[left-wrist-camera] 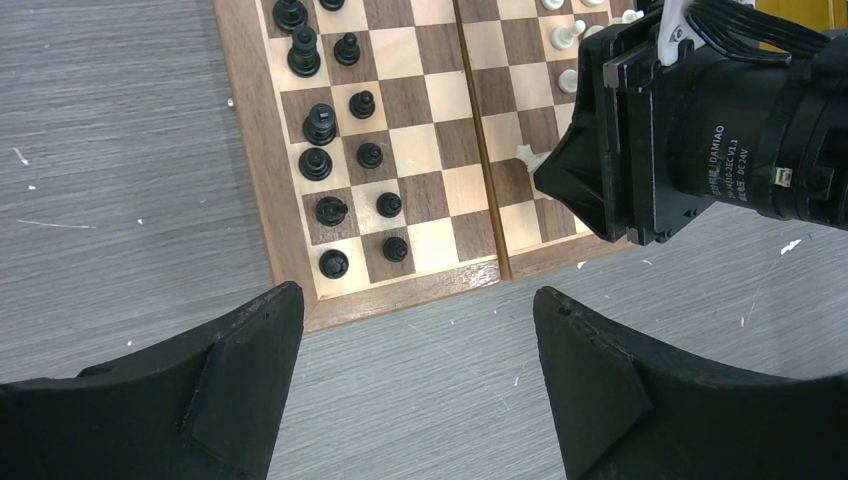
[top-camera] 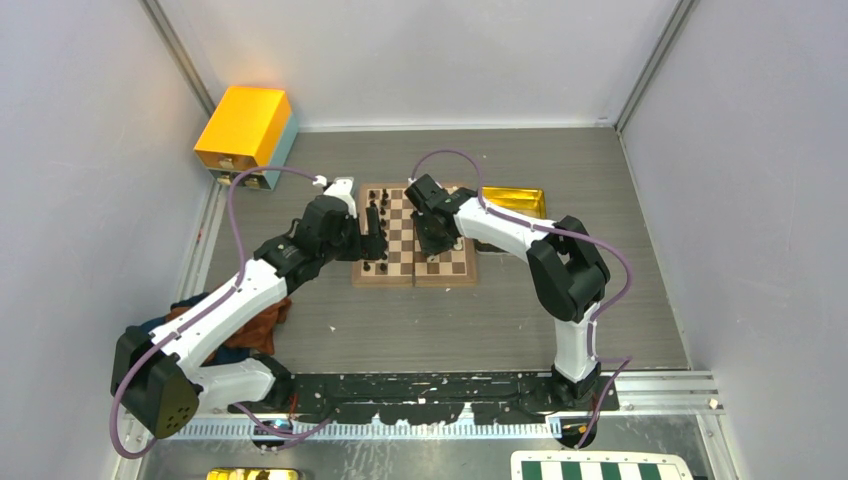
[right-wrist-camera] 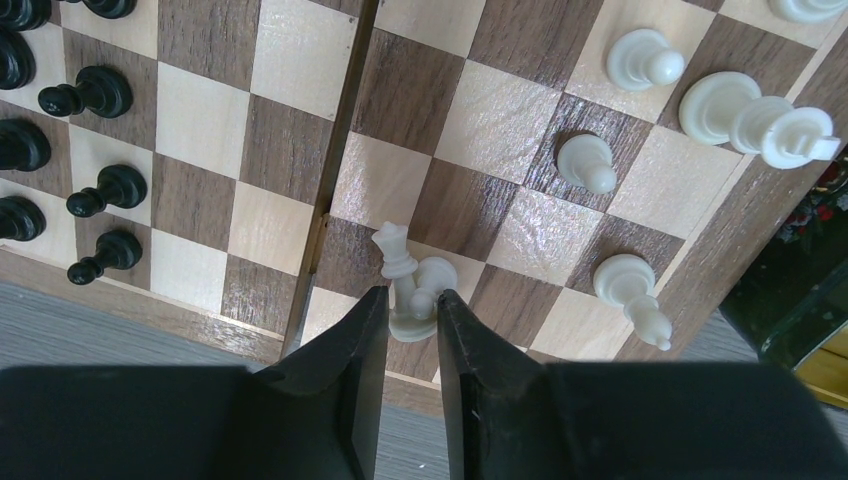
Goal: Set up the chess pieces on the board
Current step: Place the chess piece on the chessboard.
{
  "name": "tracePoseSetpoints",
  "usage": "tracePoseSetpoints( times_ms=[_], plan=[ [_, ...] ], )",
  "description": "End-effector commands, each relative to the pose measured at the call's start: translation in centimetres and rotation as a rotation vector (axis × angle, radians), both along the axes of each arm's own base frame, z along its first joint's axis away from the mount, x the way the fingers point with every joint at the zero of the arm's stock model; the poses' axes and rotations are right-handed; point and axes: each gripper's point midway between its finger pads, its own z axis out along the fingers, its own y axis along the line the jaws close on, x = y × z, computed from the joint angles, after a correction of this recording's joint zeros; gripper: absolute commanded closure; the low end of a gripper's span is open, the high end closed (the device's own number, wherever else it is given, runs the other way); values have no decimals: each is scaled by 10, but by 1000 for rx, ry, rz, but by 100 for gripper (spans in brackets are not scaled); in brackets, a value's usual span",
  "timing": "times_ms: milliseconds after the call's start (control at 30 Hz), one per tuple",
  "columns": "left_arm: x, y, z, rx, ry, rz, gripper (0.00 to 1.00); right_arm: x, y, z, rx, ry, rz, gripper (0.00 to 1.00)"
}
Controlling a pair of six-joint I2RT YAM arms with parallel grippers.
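Chess piece, white, leans inside the right gripper, whether clamped I cannot tell; left gripper stands open.

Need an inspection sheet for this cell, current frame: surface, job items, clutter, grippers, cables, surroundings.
Surface: grey wood-grain table, small white flecks.
Job's things: board open flat; black pieces in two files on one side; white pieces on the other side; one tilted white piece at the near edge.
Clutter: gold tray, yellow box, cloth, checkered board.
Grippers: left gripper open, empty, off the board's edge; right gripper closely flanks the tilted white piece, grip unclear.
Cables: purple cable looped along each arm.
Surroundings: grey walls, metal rail.
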Motion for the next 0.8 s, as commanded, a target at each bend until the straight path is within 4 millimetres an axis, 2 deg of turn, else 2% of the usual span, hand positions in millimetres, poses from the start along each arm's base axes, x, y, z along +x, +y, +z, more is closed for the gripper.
tracePoseSetpoints(
  times_ms=[0, 767],
  plan=[
    [4, -3, 17, -51, -48, 0, 14, 10, 9, 21, 33, -60, 5, 69],
    [3, -3, 19, -50, -56, -4, 14, 15, 8, 33, 39, -95, -1, 72]
  ],
)
